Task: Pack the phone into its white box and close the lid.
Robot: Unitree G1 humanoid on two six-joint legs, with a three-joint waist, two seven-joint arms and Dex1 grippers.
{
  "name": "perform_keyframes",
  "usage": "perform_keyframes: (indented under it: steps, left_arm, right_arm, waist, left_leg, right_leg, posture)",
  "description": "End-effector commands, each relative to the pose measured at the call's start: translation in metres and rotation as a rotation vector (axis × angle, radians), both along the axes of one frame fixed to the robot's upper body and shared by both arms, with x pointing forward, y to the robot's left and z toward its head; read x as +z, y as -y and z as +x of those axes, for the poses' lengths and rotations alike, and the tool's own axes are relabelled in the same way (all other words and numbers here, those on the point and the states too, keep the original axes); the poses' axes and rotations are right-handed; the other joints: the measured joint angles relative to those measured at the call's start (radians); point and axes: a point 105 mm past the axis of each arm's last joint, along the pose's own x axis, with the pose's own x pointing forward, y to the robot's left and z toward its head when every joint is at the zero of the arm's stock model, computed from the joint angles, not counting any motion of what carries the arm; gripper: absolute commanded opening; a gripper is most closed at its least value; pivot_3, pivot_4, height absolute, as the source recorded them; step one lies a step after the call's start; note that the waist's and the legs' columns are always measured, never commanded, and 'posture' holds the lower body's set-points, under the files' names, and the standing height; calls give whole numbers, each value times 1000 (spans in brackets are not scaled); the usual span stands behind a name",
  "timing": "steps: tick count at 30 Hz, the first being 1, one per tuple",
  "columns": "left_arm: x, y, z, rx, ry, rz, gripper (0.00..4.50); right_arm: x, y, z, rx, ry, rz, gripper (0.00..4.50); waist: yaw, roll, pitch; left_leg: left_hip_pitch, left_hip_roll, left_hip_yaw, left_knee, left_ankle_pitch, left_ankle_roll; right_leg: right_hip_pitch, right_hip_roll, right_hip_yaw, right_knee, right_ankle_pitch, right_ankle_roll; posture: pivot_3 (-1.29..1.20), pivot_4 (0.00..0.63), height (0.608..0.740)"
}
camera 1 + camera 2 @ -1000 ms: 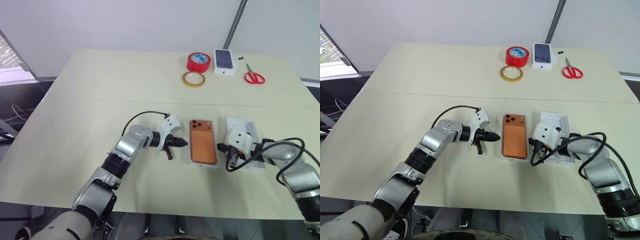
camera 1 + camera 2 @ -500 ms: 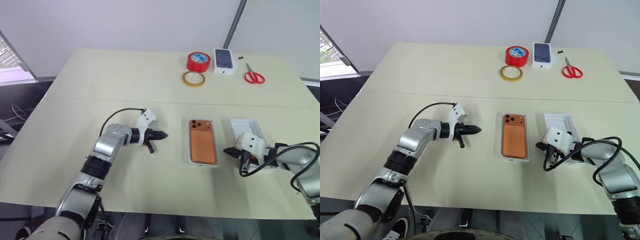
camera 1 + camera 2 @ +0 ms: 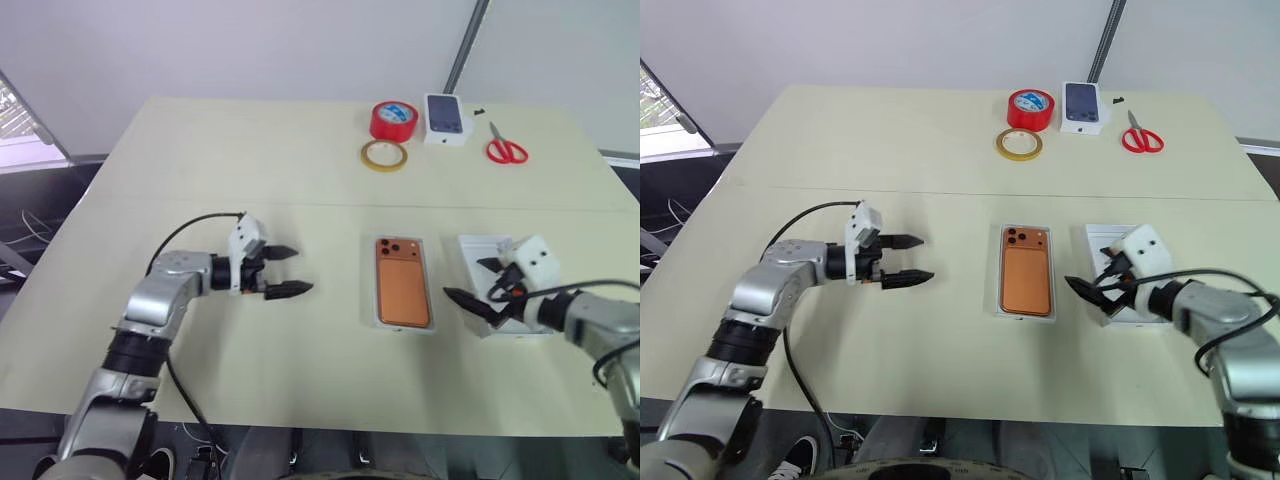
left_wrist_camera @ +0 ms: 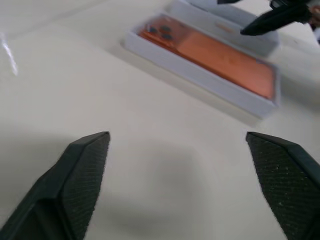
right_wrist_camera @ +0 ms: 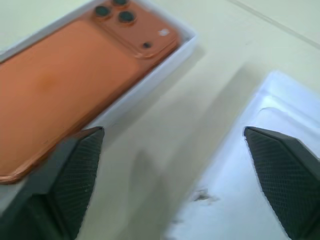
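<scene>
phone (image 3: 403, 294): lying camera side up inside the white box (image 3: 366, 300) | lid (image 3: 510, 330): just right of box | left gripper (image 3: 284, 270): released, empty, left of box | right gripper (image 3: 484, 284): released, empty, over lid's near-left edge

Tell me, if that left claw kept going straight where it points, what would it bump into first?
Most likely the shallow white cardboard box holding the slim orange phone; the open left gripper faces its long side across bare table, though its height above the table is unclear.
</scene>
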Motion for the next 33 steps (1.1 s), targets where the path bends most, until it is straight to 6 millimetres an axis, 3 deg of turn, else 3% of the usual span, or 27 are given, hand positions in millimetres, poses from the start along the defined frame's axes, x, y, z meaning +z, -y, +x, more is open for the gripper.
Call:
perform_keyframes:
  steps: [1, 5, 10, 17, 22, 31, 33]
  left_arm:
    - [24, -2, -6, -58, 221, -28, 4500]
    - [25, -7, -12, -75, 302, -41, 4500]
    - [27, -8, -18, -89, 356, -55, 4500]
    - [20, -12, -32, -117, 329, -58, 4500]
    - [18, -6, -34, -129, 328, -61, 4500]
    - [13, 2, -42, -89, 323, -81, 4500]
    - [12, 3, -43, -75, 322, -83, 4500]
  right_arm:
    - [4, -4, -9, -90, 8, -89, 4462]
    - [2, 3, -13, -176, -16, -180, 4462]
    - [-3, 0, -17, -259, -111, -76, 4462]
    - [7, 10, 3, -390, -241, 2, 4462]
    - [6, 13, 15, -386, -325, 21, 4462]
    - [5, -2, 13, -267, -399, 5, 4462]
    - [5, -1, 13, -270, -407, 3, 3905]
  waist:
    - [1, 0, 0]
    - [2, 0, 0]
    - [-1, 0, 0]
    - [-27, 0, 0]
    - [-25, 0, 0]
    - [-32, 1, 1]
    - [-33, 1, 1]
  left_leg:
    - [0, 0, 0, 0, 0, 0]
    - [-1, 0, 0, 0, 0, 0]
    - [-1, 0, 0, 0, 0, 0]
    - [0, 0, 0, 0, 0, 0]
    - [0, 0, 0, 0, 0, 1]
    - [0, 0, 1, -1, 0, 1]
    - [0, 1, 1, -1, 0, 1]
  right_leg:
    - [0, 0, 0, 0, 0, 0]
    - [0, 0, 0, -1, -1, -1]
    - [0, 0, 0, 0, 0, -1]
    - [0, 0, 0, 0, 0, -1]
    - [0, 0, 0, 0, 0, 0]
    - [0, 0, 0, 0, 0, 0]
    - [0, 0, 0, 0, 0, 0]
  posture:
    - [0, 150, 740]
    - [0, 150, 740]
    - [0, 150, 740]
    - [0, 150, 740]
    - [0, 150, 740]
    - [0, 150, 740]
    - [0, 150, 740]
